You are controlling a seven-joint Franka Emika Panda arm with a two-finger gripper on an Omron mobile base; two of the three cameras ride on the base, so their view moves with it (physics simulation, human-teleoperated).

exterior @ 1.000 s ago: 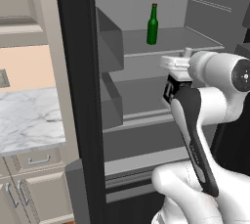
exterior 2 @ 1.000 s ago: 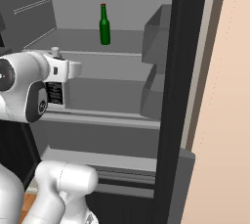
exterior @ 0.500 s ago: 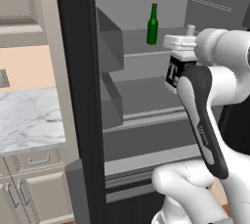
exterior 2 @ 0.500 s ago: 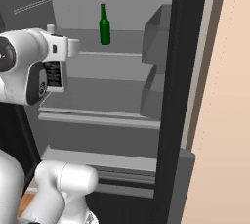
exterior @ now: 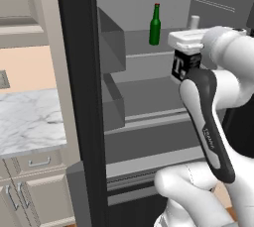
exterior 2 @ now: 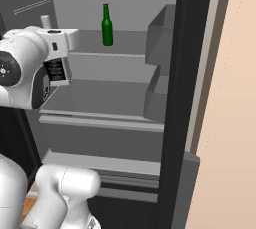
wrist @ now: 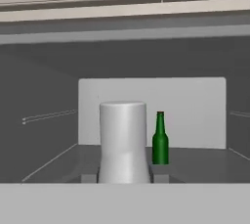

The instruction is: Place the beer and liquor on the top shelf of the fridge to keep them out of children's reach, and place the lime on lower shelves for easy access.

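Right then, the gripper was shut tight on the liquor, held upright w/ its pale neck rising straight up in hand view. From the left base view the liquor's black label w/ white mark showed under the white hand, neck poking up above it; same label seen in right base view.

Bottle was up at about top shelf level, at the open front of the fridge. Couldn't tell whether its base touched the shelf.

Beer stood upright on the top shelf, further back toward the rear wall, apart from the liquor. In hand view the beer sat just beside the liquor's neck, behind it.

Fridge door stood open, grey door bins on its inner side.
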